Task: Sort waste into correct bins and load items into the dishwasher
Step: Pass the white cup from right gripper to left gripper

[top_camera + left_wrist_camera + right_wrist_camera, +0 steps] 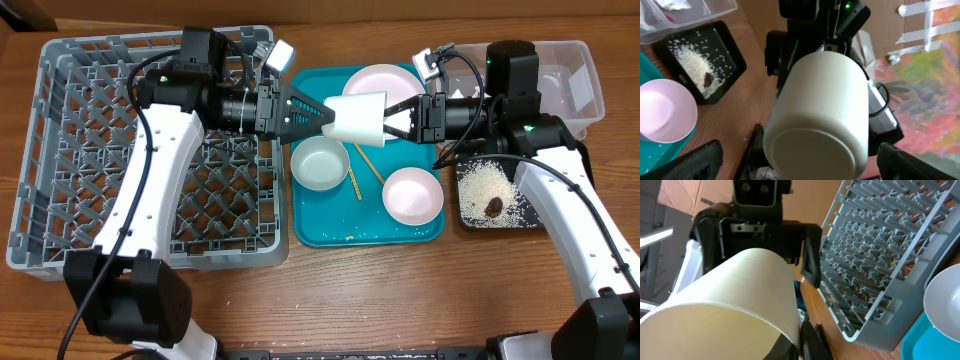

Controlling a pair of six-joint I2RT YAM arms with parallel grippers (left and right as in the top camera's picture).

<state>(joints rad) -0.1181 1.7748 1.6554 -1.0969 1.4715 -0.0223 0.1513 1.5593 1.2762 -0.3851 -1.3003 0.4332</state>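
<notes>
A small white cup hangs on its side above the teal tray, its base toward the left arm. My right gripper is shut on its rim; the right wrist view shows the cup with one finger inside the wall and one outside. My left gripper is open, and its fingers stand apart on either side of the cup's base without touching it. The grey dishwasher rack lies at the left. The pink plate, two bowls and chopsticks rest on the tray.
The teal tray sits mid-table. To its right is the black tray holding rice and a brown lump. Behind that stands the clear tub with white wrappers. Bare wood runs along the front edge.
</notes>
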